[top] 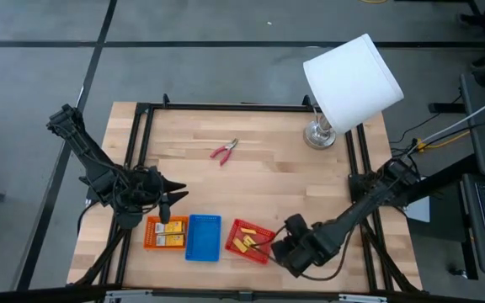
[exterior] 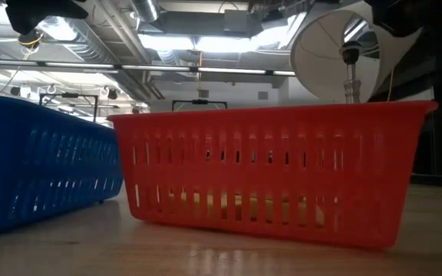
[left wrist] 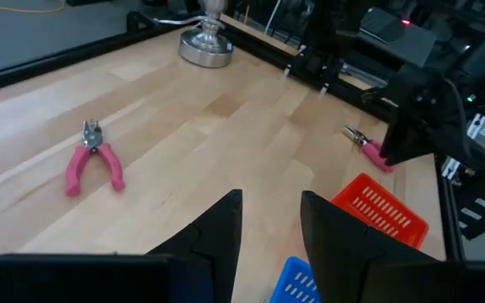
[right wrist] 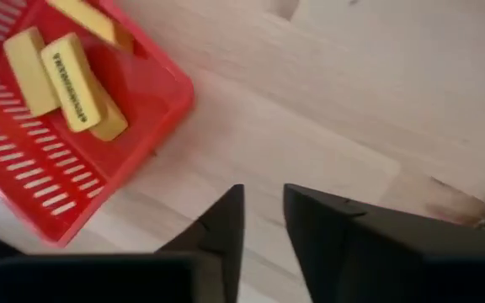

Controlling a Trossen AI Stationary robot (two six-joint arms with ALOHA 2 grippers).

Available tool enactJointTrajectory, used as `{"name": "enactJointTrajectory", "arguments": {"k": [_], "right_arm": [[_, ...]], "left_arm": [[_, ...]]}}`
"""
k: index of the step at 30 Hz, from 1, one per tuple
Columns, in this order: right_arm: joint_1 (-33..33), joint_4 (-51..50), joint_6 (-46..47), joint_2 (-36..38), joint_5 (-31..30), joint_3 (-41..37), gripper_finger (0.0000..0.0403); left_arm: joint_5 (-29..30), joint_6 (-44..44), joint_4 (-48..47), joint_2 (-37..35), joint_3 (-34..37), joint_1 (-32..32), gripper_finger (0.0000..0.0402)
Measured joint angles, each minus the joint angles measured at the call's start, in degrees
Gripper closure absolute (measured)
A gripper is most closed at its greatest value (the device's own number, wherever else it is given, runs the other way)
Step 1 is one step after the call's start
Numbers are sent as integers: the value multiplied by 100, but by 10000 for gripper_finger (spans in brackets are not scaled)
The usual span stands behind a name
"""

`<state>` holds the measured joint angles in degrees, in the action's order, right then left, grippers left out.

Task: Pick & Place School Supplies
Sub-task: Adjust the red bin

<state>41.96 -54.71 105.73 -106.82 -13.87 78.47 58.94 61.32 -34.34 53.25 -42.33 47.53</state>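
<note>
Left gripper (top: 178, 193): jaws parted by a narrow gap, empty, above the orange tray (top: 166, 233); pink pliers (top: 223, 151) lie well ahead on the counter (top: 268, 185). Right gripper (top: 278, 242): jaws slightly apart, empty, just beside the red tray (top: 251, 241) with yellow blocks (right wrist: 64, 77).

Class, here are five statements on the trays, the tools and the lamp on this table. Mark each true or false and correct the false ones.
1. The red tray holds yellow blocks. True.
2. The blue tray sits between the orange tray and the red one. True.
3. The pink-handled pliers lie inside the blue tray. False: they lie on the bare table.
4. The lamp stands beside the orange tray. False: it stands at the far right corner.
5. The left pincer grips the pliers. False: it is open and empty.
</note>
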Motion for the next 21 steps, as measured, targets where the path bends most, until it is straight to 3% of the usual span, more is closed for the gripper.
{"name": "enactJointTrajectory", "arguments": {"k": [6, 21], "right_arm": [[-192, 152, -577, -1, 33, -46, 392], [-578, 1375, -1178, -149, 298, -663, 401]], "left_arm": [[-15, 2, 13, 0, 0, 0, 282], [-12, -11, 133, -2, -1, 0, 288]]}}
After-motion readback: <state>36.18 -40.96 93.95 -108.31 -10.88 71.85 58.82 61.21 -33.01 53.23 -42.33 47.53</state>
